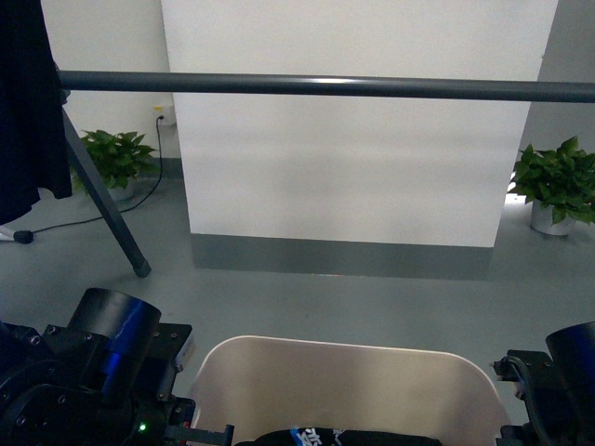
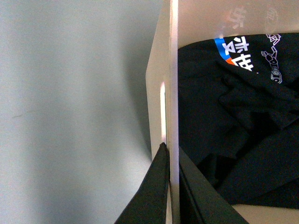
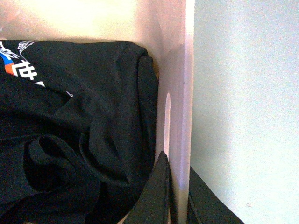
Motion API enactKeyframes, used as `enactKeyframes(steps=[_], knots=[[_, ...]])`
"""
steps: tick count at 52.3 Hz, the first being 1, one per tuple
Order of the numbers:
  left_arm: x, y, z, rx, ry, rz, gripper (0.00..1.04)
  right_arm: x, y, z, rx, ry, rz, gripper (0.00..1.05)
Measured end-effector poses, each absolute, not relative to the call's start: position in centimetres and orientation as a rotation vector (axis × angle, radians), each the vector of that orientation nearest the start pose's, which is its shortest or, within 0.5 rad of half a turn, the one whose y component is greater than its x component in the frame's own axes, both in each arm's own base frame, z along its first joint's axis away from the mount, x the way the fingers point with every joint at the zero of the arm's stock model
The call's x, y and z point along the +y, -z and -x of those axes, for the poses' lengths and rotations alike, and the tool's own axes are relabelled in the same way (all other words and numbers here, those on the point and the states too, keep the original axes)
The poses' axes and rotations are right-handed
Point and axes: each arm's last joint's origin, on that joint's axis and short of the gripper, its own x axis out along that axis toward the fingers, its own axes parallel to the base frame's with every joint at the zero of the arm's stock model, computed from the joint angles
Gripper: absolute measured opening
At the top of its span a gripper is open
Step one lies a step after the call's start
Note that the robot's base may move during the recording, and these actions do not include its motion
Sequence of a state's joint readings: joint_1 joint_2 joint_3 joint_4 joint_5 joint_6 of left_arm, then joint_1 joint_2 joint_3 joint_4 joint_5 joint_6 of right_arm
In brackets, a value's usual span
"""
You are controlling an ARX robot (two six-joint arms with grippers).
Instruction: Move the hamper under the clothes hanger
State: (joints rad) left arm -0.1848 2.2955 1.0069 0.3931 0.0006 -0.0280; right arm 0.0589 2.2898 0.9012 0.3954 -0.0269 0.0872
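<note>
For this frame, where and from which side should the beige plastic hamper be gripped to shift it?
Grip the beige rectangular plastic hamper at its thin upright end walls, beside each handle slot, coming down from above so the jaws straddle the rim, one inside, one outside. The left gripper and right gripper are pinched there.

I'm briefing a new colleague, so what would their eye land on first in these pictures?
The long grey bar of the clothes hanger spans the front view near the top. Low in front sits the beige hamper, holding black clothes. The left gripper and right gripper each pinch a hamper wall.
</note>
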Motion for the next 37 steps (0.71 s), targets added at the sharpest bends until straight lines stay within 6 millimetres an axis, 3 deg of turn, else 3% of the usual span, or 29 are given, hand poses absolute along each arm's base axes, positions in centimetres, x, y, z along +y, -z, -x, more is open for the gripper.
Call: enactKeyframes(steps=[15, 37], knots=[[-5.4, -0.7, -37.7, 0.896, 0.094, -0.053, 0.04, 3.6, 0.9, -34.8, 0.999, -0.098, -0.06, 0.03], [-5.9, -0.7, -37.6, 0.896, 0.11, -0.057, 0.04, 3.2, 0.9, -34.9, 0.998, -0.076, -0.059, 0.03]])
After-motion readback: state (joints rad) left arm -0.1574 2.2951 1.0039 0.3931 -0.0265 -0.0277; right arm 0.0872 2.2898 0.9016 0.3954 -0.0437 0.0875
